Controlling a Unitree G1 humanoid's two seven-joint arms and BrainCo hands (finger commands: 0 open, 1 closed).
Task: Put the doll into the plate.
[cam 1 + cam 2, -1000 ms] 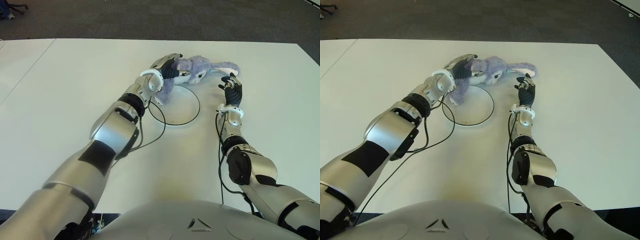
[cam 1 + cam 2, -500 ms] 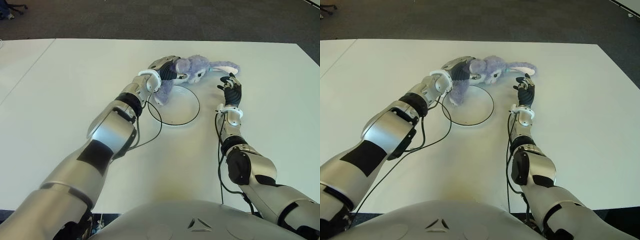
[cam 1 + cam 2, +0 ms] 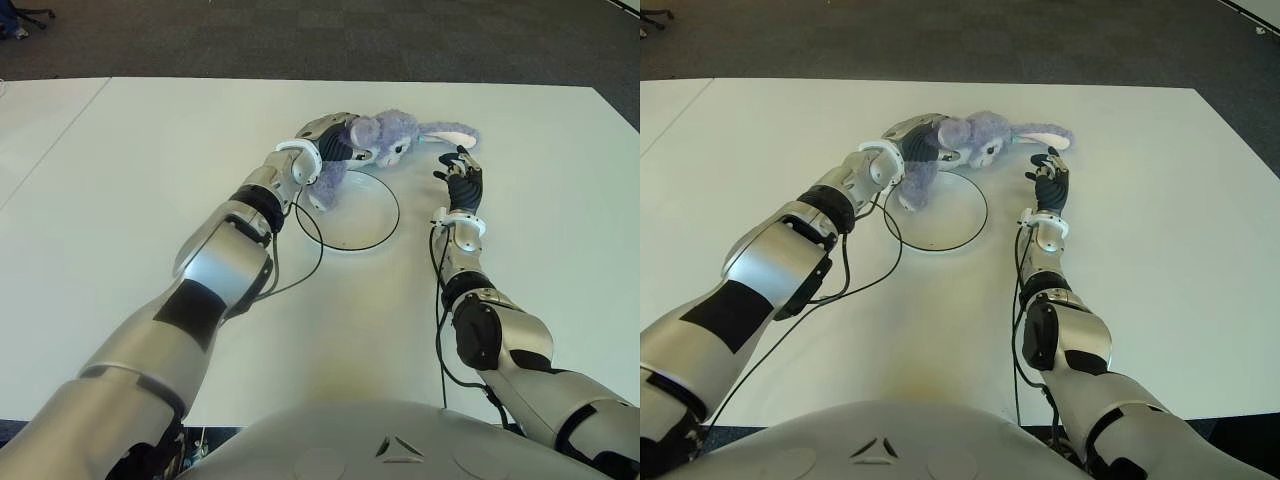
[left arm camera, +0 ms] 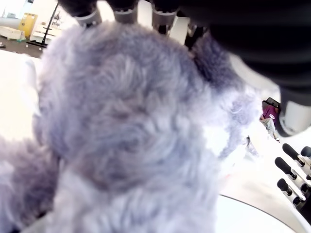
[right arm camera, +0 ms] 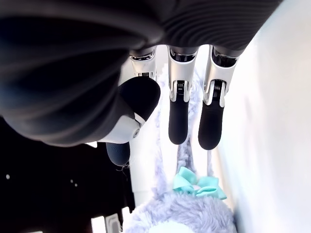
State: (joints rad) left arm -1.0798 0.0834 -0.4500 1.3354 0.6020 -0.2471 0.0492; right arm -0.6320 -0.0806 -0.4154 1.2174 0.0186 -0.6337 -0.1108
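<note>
On the white desk (image 3: 120, 180) we see the plate (image 3: 375, 235) nearest. At its far rim, our left hand (image 3: 325, 135) has its fingers open at the purple doll (image 3: 385, 135). Right hand (image 3: 462, 180) hovers beside, fingers loosely spread, empty.

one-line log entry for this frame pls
left hand: open at doll | doll: at plate's far rim, not yet inside | right hand: open, beside doll's ears | table: white
</note>
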